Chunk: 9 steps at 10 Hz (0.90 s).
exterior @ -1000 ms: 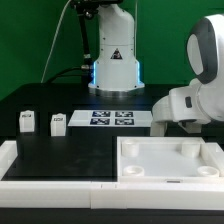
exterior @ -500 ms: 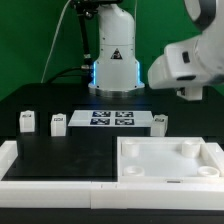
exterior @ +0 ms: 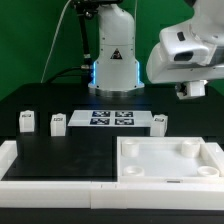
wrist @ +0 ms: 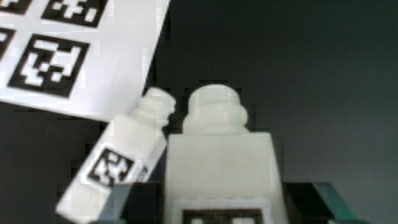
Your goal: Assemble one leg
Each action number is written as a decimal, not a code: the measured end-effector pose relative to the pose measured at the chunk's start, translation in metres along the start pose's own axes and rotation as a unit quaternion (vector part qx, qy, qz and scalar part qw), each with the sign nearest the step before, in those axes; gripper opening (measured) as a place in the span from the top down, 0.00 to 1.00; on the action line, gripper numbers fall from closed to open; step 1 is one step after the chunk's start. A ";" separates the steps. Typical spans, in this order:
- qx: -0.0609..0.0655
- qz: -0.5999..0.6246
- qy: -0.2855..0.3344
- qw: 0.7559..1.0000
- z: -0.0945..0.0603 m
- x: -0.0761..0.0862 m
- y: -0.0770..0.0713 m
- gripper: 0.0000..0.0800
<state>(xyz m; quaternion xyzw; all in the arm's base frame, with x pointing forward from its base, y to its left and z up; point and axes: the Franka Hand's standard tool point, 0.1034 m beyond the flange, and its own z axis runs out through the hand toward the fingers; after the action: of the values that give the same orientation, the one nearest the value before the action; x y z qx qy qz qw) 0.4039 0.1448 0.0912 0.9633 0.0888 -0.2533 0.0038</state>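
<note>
In the wrist view my gripper (wrist: 226, 205) is shut on a white leg (wrist: 222, 150). The dark fingers (wrist: 322, 200) sit on either side of it, and its tag shows between them. A second leg (wrist: 121, 155) lies below, beside the marker board (wrist: 63, 50). In the exterior view my gripper (exterior: 190, 90) hangs raised at the upper right, and the held leg is hard to make out there. A leg (exterior: 159, 122) stands under it by the marker board (exterior: 112, 119). Two more legs (exterior: 27, 121) (exterior: 58, 123) stand at the exterior view's left.
The large white square tray-like part (exterior: 170, 170) with corner holes lies at the front right of the exterior view. A white raised border (exterior: 10, 160) runs along the front left. The robot base (exterior: 113, 60) stands behind the marker board.
The arm has risen from low at the exterior view's right to higher up. The leg by the marker board's right end, first hidden behind the arm, now shows.
</note>
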 end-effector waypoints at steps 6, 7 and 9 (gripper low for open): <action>0.004 0.003 0.269 0.963 -0.042 0.041 0.033 0.64; -0.001 -0.011 0.331 0.944 -0.057 0.050 0.027 0.64; 0.001 -0.012 0.372 0.928 -0.052 0.047 0.026 0.64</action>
<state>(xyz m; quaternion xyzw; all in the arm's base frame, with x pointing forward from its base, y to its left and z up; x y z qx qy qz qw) 0.4742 0.1303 0.1127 0.9873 0.0952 0.1230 -0.0334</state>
